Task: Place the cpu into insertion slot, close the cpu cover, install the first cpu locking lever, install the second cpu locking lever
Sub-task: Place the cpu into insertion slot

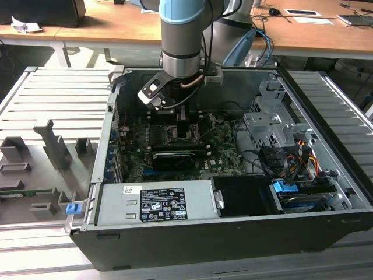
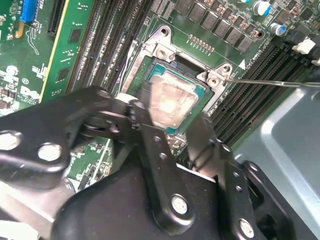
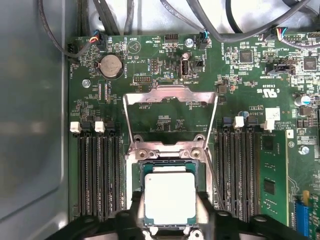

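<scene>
Step one, seating. Hand straddles the cpu, fingers closing toward two of its edges. The cpu lies in the insertion slot; cpu cover is open. Judgement: release needs the cpu flat.

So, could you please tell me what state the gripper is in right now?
Gripper: mostly open, closing around the cpu at the insertion slot.
</scene>
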Available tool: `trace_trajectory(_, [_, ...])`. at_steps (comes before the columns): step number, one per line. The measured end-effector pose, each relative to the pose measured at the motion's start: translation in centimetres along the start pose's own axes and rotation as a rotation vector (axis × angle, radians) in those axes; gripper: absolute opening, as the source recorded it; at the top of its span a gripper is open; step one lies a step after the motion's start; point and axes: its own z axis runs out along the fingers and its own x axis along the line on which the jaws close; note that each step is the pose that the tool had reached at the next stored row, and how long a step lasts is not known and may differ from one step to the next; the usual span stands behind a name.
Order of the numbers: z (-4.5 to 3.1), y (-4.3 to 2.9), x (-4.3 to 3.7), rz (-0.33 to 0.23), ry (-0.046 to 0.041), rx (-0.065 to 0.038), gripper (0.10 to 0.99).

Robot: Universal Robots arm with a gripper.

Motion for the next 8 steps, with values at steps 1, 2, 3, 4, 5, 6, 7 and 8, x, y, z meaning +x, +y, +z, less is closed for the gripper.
trace_trajectory(1, [-0.08,0.01,0.00,0.000,-0.0001,0.001,0.537])
trace_trajectory(2, [-0.15,0.01,0.00,0.000,-0.0001,0.002,0.471])
trace_trajectory(3, [-0.22,0.02,0.00,0.000,-0.0002,0.003,0.412])
trace_trajectory(4, [-0.29,0.02,0.00,0.000,-0.0002,0.005,0.353])
trace_trajectory(5, [-0.34,0.03,0.01,0.000,-0.0001,0.006,0.294])
trace_trajectory(6, [-0.40,0.03,0.01,0.000,-0.0001,0.007,0.231])
trace_trajectory(7, [-0.44,0.03,0.01,0.000,-0.0002,0.007,0.169])
trace_trajectory(8, [-0.46,0.04,0.01,0.000,-0.0001,0.008,0.110])
